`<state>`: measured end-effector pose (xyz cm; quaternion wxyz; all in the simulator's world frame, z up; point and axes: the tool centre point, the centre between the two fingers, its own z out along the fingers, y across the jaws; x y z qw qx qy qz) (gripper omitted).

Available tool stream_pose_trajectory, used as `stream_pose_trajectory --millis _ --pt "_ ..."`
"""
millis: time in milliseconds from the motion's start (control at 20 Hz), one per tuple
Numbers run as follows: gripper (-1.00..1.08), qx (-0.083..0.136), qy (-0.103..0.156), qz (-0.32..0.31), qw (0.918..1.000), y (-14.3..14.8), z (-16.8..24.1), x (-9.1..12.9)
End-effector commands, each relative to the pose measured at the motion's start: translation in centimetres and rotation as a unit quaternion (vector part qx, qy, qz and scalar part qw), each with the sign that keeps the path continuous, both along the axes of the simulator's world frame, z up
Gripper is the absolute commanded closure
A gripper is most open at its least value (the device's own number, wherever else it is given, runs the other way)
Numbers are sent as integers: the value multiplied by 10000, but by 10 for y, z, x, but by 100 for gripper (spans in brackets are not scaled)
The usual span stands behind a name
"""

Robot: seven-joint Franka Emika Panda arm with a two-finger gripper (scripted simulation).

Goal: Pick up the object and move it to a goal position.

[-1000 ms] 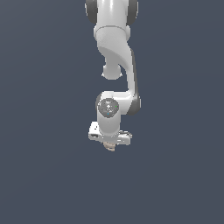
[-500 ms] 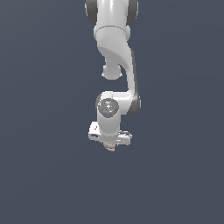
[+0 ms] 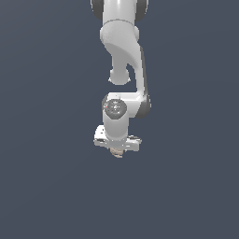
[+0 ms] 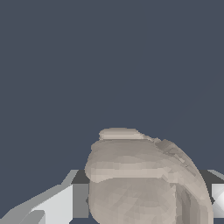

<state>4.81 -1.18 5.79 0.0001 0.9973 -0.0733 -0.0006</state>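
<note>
Closest to the wrist camera, the object (image 4: 144, 179) fills the lower middle of that picture: a beige-tan, lumpy, rounded mass with pale ridges running across its upper surface and darker grooves down its side. Pale grey and white finger parts flank it, one finger (image 4: 57, 205) at the lower left corner and a sliver of the other at the lower right edge, each with a dark strip beside the object. The object sits between them and appears clamped, though the actual contact faces are hidden behind its bulk. Beyond it the wrist view holds only flat dark blue-grey background.

Seen from the exterior camera, the gripper (image 3: 117, 150) hangs just below the centre of the frame, pointing down, its white crossbar tilted slightly. A small tan patch of the object (image 3: 117, 153) peeks out beneath the crossbar, between the fingers, which stand wide apart around it. Above the gripper sits the round wrist joint (image 3: 115, 108) with its grey disc, and farther up the white arm (image 3: 122, 42) rises in a curved link to the top edge of the frame. Behind everything lies the same uniform dark blue-grey surface (image 3: 46, 140).
</note>
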Motion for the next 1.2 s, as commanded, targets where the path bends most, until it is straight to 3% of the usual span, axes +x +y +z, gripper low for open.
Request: stream_pose_trajectory --millis 0,1150 --pt "108 0 -5 0 10000 0 11 -5" --pt "108 2 -6 -1 10000 -5 200 -96"
